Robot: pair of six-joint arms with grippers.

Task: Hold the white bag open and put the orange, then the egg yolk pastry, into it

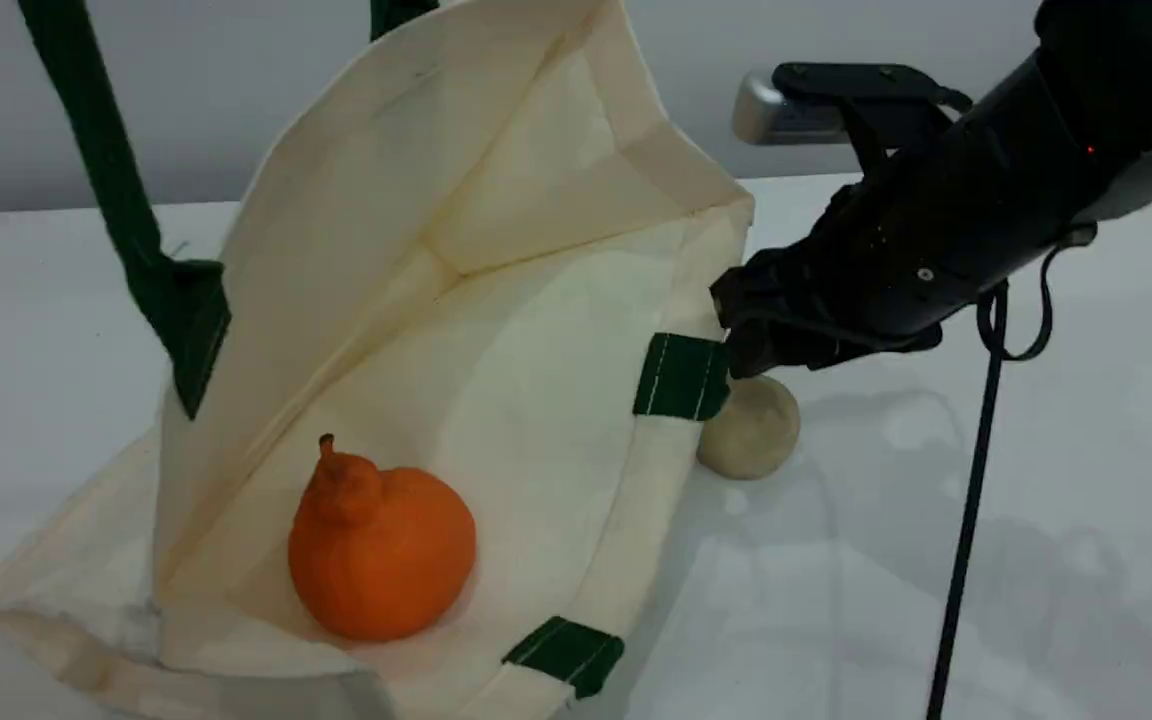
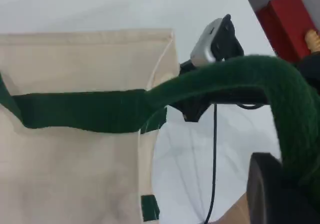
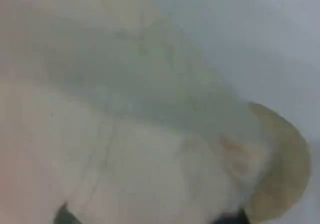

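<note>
The orange (image 1: 381, 550) is already lying inside the white bag (image 1: 496, 330), low on the lower wall near the mouth, so the first half of the job is looking done. The egg yolk pastry (image 1: 751, 425) is sitting on the table (image 1: 1036, 560) just outside the bag's rim, beside a dark green patch at a handle end, so it is not yet in the bag.

The left gripper (image 2: 280, 194) is showing only as one dark fingertip at the bottom of its wrist view, with the green strap handle (image 2: 240, 78) looping over it; the fingers are closed, and they are most likely clamping that strap, which is holding the bag's upper side lifted and the mouth gaping.

The right gripper (image 1: 751, 350) is hovering directly over the pastry, touching or nearly touching its top. Its jaws are standing wide, and whether they are already pressing on the pastry is not clear from the scene view, since the gripper body is covering the contact. The right wrist view is blurred, filled mostly with the bag's pale cloth at very close range, the pastry showing only at the right, with only dark slivers of fingertip at the bottom edge
</note>
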